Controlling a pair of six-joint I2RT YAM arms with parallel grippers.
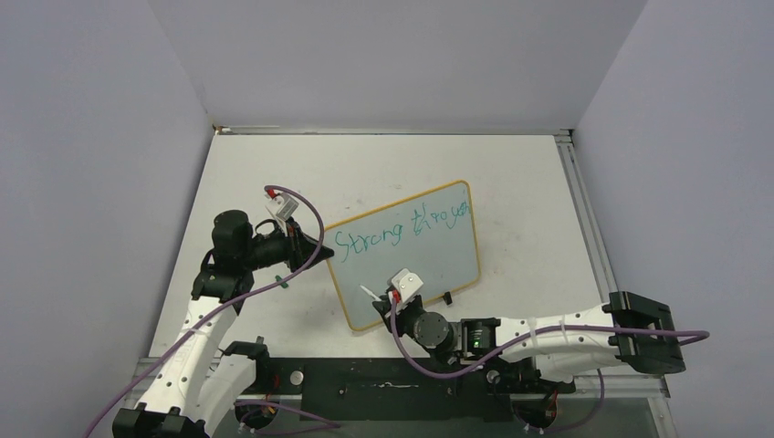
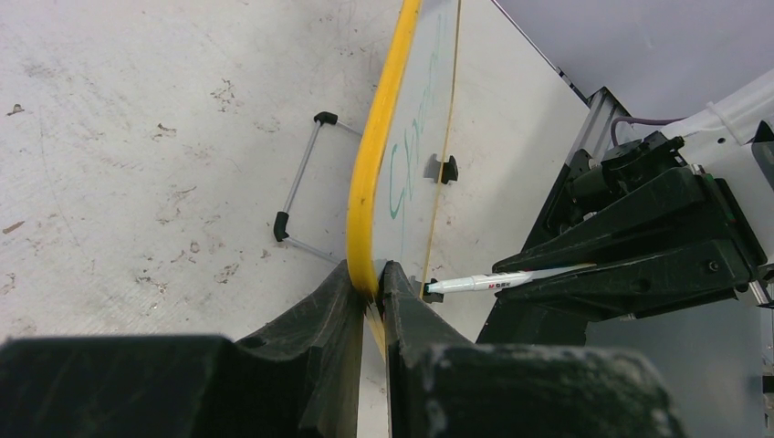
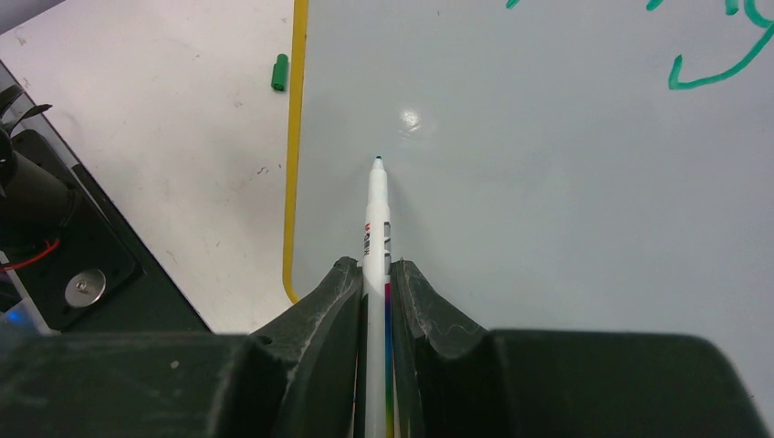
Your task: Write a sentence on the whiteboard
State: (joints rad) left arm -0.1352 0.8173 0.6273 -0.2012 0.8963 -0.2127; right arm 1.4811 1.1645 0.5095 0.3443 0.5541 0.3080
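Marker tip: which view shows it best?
Right wrist: marker tip centred and sharp against the whiteboard, marker in the right pincer. Left wrist shows it side-on, tip near the board's frame. Top external: too small to tell.

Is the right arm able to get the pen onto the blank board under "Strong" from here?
Probably yes. The right claw holds the pen with its tip over bare board, nothing between. The left claw grips the board's edge off to the side, clear of the pen.
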